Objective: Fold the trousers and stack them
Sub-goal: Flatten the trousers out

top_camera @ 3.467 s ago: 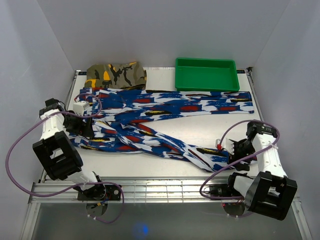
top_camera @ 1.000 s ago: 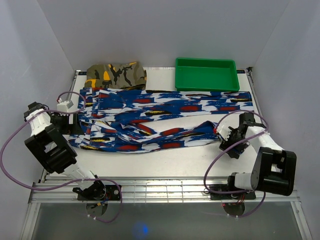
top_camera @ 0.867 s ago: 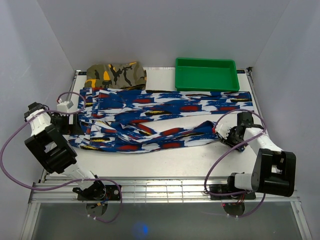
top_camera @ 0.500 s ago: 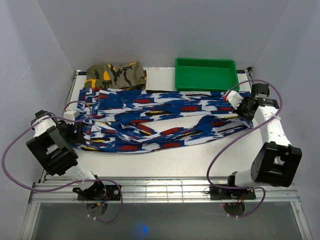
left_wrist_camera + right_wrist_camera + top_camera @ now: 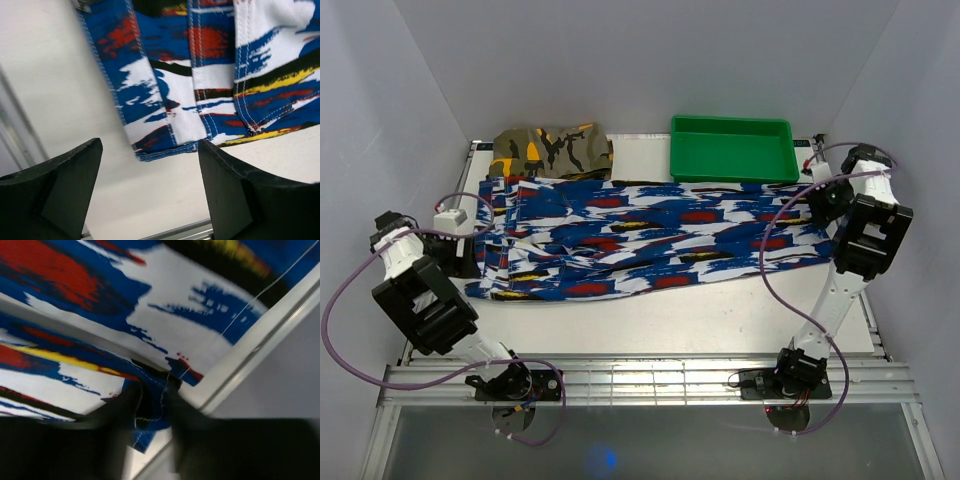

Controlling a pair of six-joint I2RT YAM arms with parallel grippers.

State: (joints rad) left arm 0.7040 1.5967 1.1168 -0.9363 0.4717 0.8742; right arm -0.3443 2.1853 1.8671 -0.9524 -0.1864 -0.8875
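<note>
Where the trousers lay: spread flat across the middle of the white table, in front of the green tray and the folded camouflage garment.
Long axis: it ran left to right, with the waistband at the left end and the leg hems at the right. The two legs lay side by side, with some wrinkles.
Left gripper: released, with its jaws wide apart, low over the table at the near-left waistband corner. In the wrist view that corner lay straight ahead between the fingers and was not touched.
Right gripper: at the far right edge of the table, over the hems. Its wrist view was blurred, but the dark fingers appeared to be letting go of a small fold of blue hem.
Nearer arm: each arm stood at its own end, the left by the waistband and the right by the hems.
Coming move: the right gripper was opening to let go of the hems, with the trousers still flat and unfolded.
Stack spot: probably the camouflage garment, behind the waistband end.
</note>
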